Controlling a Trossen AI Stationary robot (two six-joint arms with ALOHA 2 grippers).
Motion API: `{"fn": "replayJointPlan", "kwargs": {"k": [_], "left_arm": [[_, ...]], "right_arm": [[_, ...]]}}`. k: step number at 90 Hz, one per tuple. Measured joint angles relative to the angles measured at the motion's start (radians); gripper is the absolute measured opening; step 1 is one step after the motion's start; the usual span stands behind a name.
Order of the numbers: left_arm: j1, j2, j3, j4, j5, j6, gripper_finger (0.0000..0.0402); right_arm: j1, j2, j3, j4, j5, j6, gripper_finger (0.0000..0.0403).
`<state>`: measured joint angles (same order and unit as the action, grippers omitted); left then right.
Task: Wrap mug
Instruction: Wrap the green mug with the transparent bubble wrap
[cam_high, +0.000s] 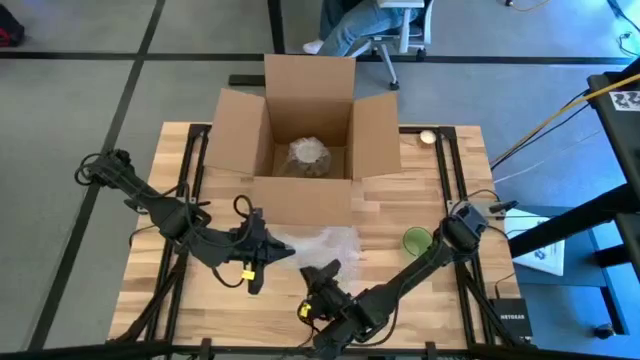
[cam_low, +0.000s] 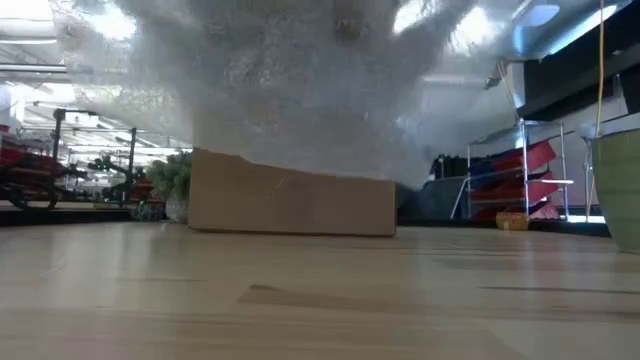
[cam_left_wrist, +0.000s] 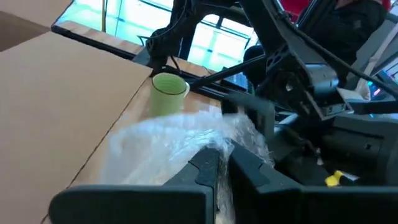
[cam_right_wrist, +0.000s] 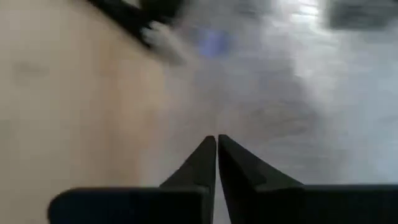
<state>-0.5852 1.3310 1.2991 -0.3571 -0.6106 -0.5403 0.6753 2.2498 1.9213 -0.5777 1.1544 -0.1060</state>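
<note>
The mug (cam_high: 417, 240) stands bare at centre right, beside the bubble wrap (cam_high: 322, 243), so wrapping has barely begun. The left gripper (cam_high: 285, 250) pinches the wrap's edge. The right gripper (cam_high: 327, 270), pressed together, holds nothing.

One mug (cam_high: 417, 240), one cardboard box (cam_high: 305, 135), one bubble-wrap sheet (cam_high: 322, 243).

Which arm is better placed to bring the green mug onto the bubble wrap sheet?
Probably the right. The mug stands right of the bubble wrap sheet, beside the right arm, though the right gripper is shut. The left gripper pinches the sheet's left edge.
</note>
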Motion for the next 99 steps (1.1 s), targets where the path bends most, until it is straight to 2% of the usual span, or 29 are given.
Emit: {"fn": "replayJointPlan", "kwargs": {"k": [16,24,29,37,45,49,54,61,73,86,99], "left_arm": [[0.019,0.000,0.000,-0.004,-0.011,0.029,0.0000],[0.026,0.000,0.000,-0.007,-0.019,0.024,0.0000],[0.026,0.000,0.000,-0.002,-0.019,0.021,0.0000],[0.025,0.000,0.000,0.007,-0.020,0.020,0.0000],[0.025,0.000,0.000,0.006,-0.021,0.001,0.0000],[0.025,0.000,0.000,0.005,-0.020,-0.006,0.0000],[0.025,0.000,0.000,0.006,-0.021,-0.011,0.0000],[0.025,0.000,0.000,0.005,-0.021,-0.023,0.0000],[0.025,0.000,0.000,0.009,-0.021,-0.034,0.0000],[0.019,0.000,0.000,0.009,-0.021,-0.045,0.0000],[0.015,0.000,0.000,0.009,-0.021,-0.037,0.0000]], "right_arm": [[0.049,0.000,-0.004,0.003,-0.398,0.197,0.0000],[0.081,0.000,-0.021,-0.010,-0.458,0.266,0.0000],[0.100,0.001,-0.025,-0.044,-0.405,0.282,0.0000],[0.123,0.001,-0.025,-0.078,-0.211,0.282,0.0000],[0.121,0.001,-0.025,-0.037,-0.027,0.252,0.0001],[0.114,0.001,-0.025,0.008,0.026,0.211,0.0004],[0.105,0.000,-0.025,0.068,0.027,0.138,0.0011],[0.091,0.000,-0.024,0.154,-0.027,0.018,0.0029],[0.060,0.000,-0.024,0.248,-0.073,-0.142,0.0081],[0.006,0.000,-0.025,0.245,0.020,-0.246,0.0141],[-0.032,0.000,-0.025,0.252,0.125,-0.322,0.0178]]}}
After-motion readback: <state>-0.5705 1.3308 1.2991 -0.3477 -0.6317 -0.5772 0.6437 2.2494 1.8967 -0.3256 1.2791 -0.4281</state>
